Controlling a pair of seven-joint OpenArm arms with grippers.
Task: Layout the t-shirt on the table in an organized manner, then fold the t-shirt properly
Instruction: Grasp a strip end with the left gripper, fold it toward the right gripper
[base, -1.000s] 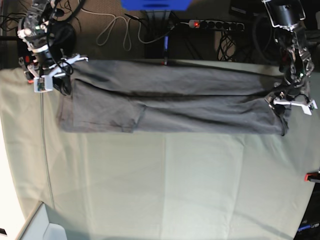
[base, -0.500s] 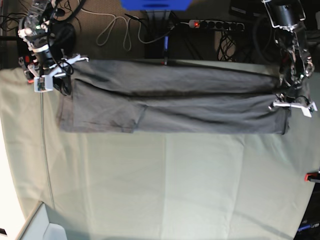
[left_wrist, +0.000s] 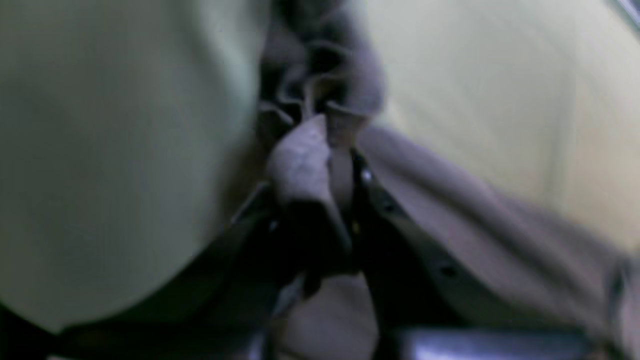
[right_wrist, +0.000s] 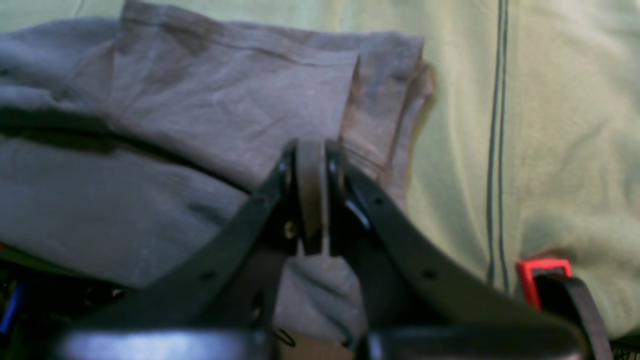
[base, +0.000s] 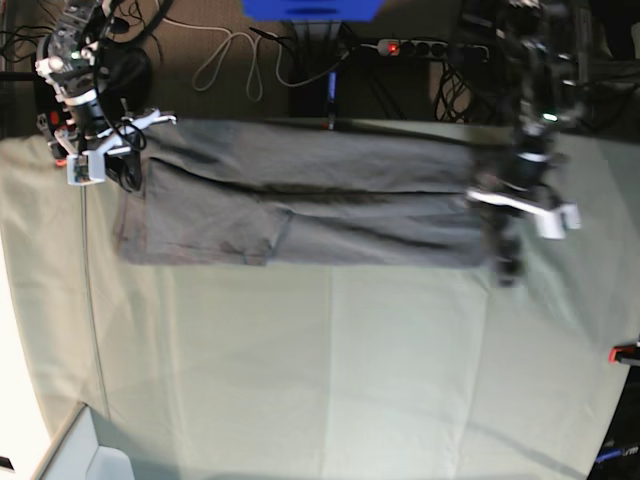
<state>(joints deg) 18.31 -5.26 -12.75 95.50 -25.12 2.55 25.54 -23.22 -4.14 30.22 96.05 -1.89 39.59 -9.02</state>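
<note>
Two grippers, one garment. Item: the t-shirt (base: 310, 205), dark grey, lying as a long narrow band across the far part of the table (base: 330, 370), sides folded inward lengthwise. Item: left gripper (base: 505, 240), at the band's end on the base view's right, fingers clenched on a bunched wad of the shirt's cloth (its wrist view is blurred, yet grey fabric plainly sits pinched between the jaws, raised off the pale covering). Item: right gripper (right_wrist: 312, 200), at the opposite end, jaws pressed together over the shirt's corner; no cloth is caught between them. Step in hand, as judged: the crosswise fold, with the left arm carrying its end along the band. Next move calls for laying that end evenly over the middle of the band, edges aligned, then releasing without dragging the layers askew.
</note>
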